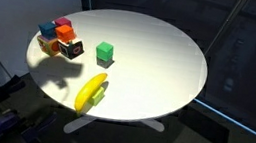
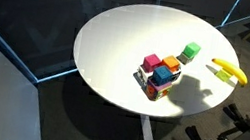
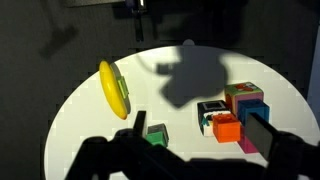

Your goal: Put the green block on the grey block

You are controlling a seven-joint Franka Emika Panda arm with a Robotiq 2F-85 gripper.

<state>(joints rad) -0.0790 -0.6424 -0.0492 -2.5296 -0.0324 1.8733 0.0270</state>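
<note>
The green block (image 1: pixel 105 51) is a small bright green cube standing on a grey block on the round white table (image 1: pixel 162 46), also seen in an exterior view (image 2: pixel 191 52). In the wrist view it (image 3: pixel 156 134) lies just inside my left finger. My gripper (image 3: pixel 197 124) is open and empty, well above the table, spanning the green block and a cluster of blocks (image 3: pixel 238 112). The cluster also shows in both exterior views (image 1: pixel 60 38) (image 2: pixel 159 73). A grey block shows under the green block; the dark cube (image 3: pixel 210 110) in the cluster has a patterned face. The gripper is outside both exterior views.
A large yellow banana-shaped thing (image 1: pixel 91 93) lies near the table edge, beside the green block, also seen in an exterior view (image 2: pixel 229 70) and the wrist view (image 3: pixel 114 88). The cluster holds pink, orange, blue and patterned cubes. Dark gear stands below the table (image 2: pixel 241 139).
</note>
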